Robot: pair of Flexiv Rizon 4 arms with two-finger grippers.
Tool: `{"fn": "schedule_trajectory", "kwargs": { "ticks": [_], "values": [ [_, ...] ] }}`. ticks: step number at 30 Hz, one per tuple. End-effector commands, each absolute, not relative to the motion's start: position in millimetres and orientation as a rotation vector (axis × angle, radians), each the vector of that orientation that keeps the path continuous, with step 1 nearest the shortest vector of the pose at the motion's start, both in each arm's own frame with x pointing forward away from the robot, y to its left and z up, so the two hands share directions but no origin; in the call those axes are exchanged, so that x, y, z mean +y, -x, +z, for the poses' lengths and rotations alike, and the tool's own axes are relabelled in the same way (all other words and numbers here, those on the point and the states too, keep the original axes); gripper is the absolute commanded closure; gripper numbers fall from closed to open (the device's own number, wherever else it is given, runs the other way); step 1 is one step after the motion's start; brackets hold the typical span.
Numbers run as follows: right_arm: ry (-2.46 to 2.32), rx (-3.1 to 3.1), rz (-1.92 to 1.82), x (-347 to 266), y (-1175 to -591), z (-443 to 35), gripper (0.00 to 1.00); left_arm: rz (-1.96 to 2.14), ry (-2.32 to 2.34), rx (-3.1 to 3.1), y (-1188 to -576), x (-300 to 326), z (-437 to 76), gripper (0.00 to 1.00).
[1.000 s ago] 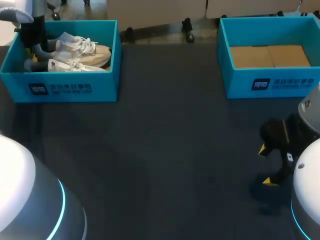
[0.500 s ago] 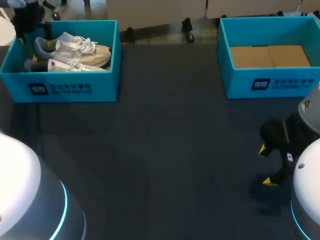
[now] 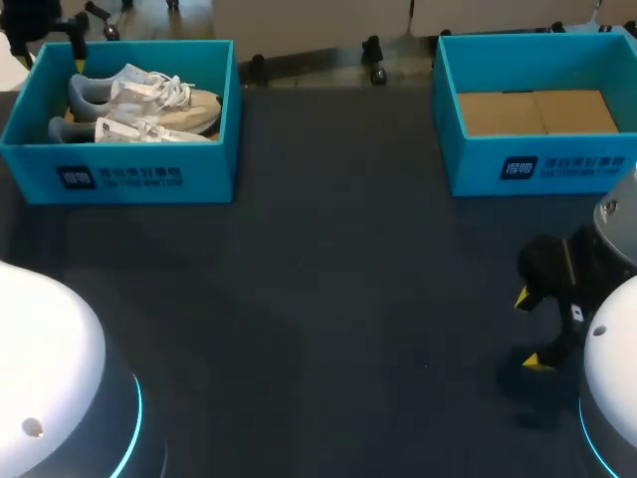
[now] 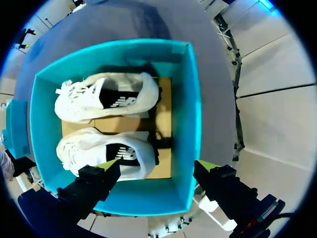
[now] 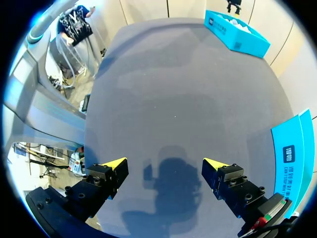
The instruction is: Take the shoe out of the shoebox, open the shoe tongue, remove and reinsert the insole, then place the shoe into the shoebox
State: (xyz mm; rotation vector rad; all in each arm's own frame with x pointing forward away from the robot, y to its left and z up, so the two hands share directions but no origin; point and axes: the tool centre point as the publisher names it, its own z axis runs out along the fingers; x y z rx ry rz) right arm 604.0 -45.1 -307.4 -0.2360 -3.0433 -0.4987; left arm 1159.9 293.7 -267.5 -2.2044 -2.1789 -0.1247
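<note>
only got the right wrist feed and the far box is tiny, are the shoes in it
Observer: Yes, a white shoe and a second shoe lie side by side in the left shoebox.
Operator: where's the left gripper
Observer: The left gripper hovers above that box, open, with nothing between its fingers.
Operator: anything in the box beside me
Observer: No shoe; the right shoebox shows only its brown cardboard floor.
</note>
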Motion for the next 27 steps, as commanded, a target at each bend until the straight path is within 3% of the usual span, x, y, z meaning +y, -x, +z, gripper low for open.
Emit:
{"fn": "schedule_trajectory", "kwargs": {
  "ticks": [1, 27],
  "values": [
    [0.238, -3.047, -0.497, -45, -602, -308, 0.00, -0.153, 2.219, -2.188, -1128, 299, -252, 0.00],
    [0.238, -3.047, -0.497, -45, -602, -308, 0.00, -0.095, 2.284, -2.105, -1042, 305, -253, 0.00]
  ]
}}
